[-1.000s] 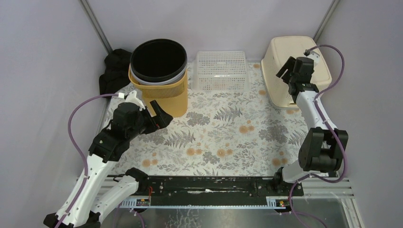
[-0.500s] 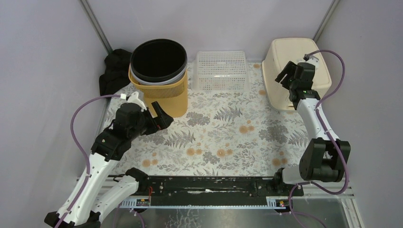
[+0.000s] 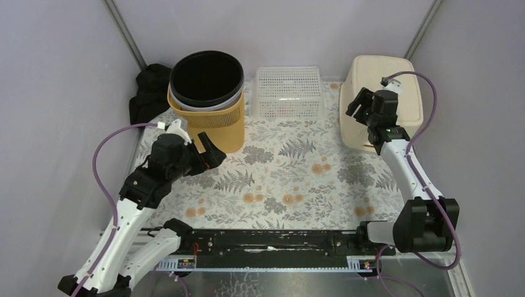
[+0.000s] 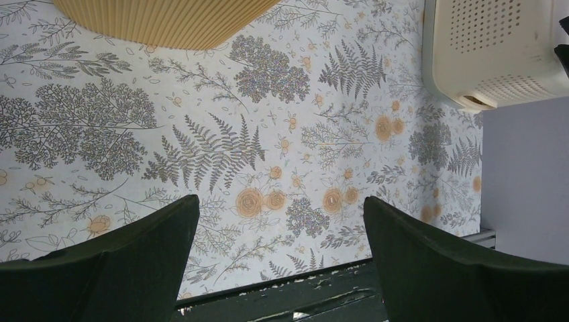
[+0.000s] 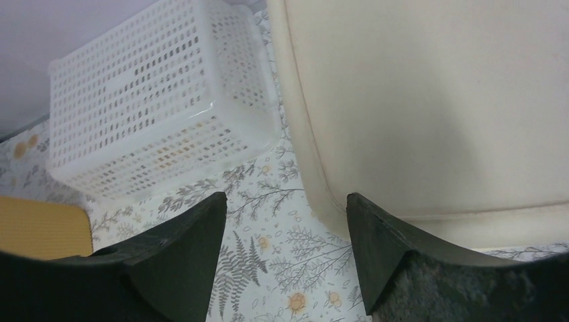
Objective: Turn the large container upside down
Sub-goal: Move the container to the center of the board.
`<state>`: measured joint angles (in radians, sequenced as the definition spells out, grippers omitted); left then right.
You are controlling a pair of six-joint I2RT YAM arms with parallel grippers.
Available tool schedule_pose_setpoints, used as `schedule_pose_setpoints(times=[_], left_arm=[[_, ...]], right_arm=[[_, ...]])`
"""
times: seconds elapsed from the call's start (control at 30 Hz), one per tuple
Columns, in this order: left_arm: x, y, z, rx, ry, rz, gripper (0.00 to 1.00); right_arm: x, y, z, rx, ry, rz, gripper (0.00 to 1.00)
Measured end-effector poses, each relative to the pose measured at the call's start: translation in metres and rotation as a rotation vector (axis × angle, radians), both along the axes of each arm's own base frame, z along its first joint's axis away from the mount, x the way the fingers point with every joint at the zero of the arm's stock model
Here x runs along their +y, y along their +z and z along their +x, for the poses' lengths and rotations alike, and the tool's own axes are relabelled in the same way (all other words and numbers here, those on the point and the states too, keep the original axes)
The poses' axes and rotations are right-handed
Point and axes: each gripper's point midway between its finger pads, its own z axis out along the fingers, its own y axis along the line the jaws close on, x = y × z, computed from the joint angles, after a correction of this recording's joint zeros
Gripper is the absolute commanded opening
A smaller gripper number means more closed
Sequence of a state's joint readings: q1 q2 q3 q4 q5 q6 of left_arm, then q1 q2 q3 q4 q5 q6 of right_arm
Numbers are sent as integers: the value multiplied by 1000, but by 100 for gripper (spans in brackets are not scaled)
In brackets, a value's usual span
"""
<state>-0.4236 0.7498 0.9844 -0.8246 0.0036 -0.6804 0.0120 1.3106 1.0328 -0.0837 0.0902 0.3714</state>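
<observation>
On the flowered tabletop [image 3: 291, 179], the cream tub [image 3: 377, 71] sits upper right beside the right pincer [image 3: 361, 102], upside down; the left pincer [image 3: 209, 151] gapes, well apart.

Soft, even light fills all three views, and the shadows are faint. The overhead view is sharp from edge to edge. In the right wrist view a dim grey shadow lies across the right part of the cream container [image 5: 376, 80]. The right pincer [image 5: 285, 201] shows its fingers [image 5: 174, 268] dark and slightly soft at the bottom edge.
</observation>
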Motion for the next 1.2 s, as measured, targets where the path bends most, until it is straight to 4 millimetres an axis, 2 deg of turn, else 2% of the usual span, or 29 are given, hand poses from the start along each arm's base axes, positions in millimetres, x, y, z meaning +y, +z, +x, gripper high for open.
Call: schedule_pose_setpoints(times=[0.13, 0.37, 0.67, 0.87, 1.1, 1.2], left_arm=[[0, -1, 0, 2, 0, 1, 100], [0, -3, 1, 9, 0, 4, 100], [-1, -6, 1, 18, 0, 7, 100], [-1, -10, 1, 29, 4, 7, 100], [-1, -10, 1, 29, 5, 4, 100], [-1, -10, 1, 29, 6, 4, 100]], right_arm=[[26, -1, -8, -12, 49, 3, 73], [86, -1, -32, -33, 176, 46, 74], [115, -1, -55, -85, 214, 115, 74], [146, -4, -75, -91, 267, 160, 74], [199, -3, -102, -97, 364, 221, 74], [229, -3, -119, -88, 419, 250, 74]])
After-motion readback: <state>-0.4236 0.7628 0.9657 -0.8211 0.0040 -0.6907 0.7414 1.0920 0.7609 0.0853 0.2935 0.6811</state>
